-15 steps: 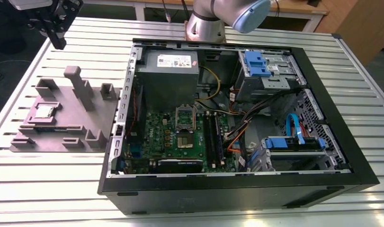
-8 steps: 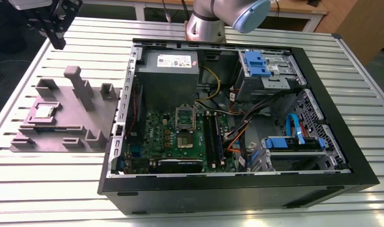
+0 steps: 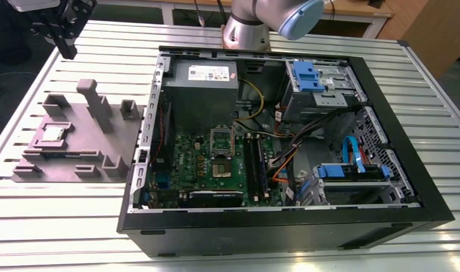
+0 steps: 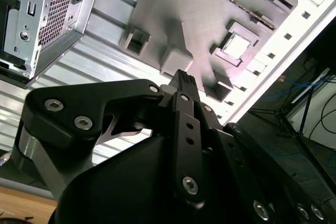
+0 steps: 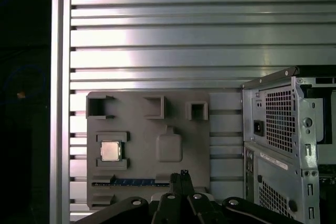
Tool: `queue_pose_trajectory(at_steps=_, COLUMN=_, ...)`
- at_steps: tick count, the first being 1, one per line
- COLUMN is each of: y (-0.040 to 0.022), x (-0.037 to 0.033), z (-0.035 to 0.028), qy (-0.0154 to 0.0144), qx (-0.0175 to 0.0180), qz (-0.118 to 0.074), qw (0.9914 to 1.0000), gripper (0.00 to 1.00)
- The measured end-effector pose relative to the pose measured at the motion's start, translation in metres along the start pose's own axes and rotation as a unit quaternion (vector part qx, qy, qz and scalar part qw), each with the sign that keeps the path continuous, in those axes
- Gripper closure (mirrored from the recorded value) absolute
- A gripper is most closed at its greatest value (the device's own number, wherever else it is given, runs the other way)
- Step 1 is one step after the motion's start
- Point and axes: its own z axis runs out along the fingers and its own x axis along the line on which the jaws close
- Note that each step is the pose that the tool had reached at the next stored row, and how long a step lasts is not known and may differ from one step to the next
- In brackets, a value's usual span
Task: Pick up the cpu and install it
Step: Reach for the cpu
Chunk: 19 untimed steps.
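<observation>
Gripper is hanging near the grey tray, pinched together, empty.
The cpu is lying in its pocket; likely light, stiff, easily hurt; best pinched by its edges.

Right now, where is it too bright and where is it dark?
In the first wrist view the table glares in bright bands; in the second wrist view its edge washes out white and the gripper looks dark; in the exterior view the table glares at the left and the floor beyond it is dark, and the cpu glints.
</observation>
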Motion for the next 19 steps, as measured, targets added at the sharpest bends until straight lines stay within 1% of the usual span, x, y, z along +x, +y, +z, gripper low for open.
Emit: queue_pose_trajectory(at_steps=19, y=-0.0002, x=0.0055, z=0.0001, qy=0.0001, qx=0.0001, qz=-0.002, qw=1.0, gripper=0.89)
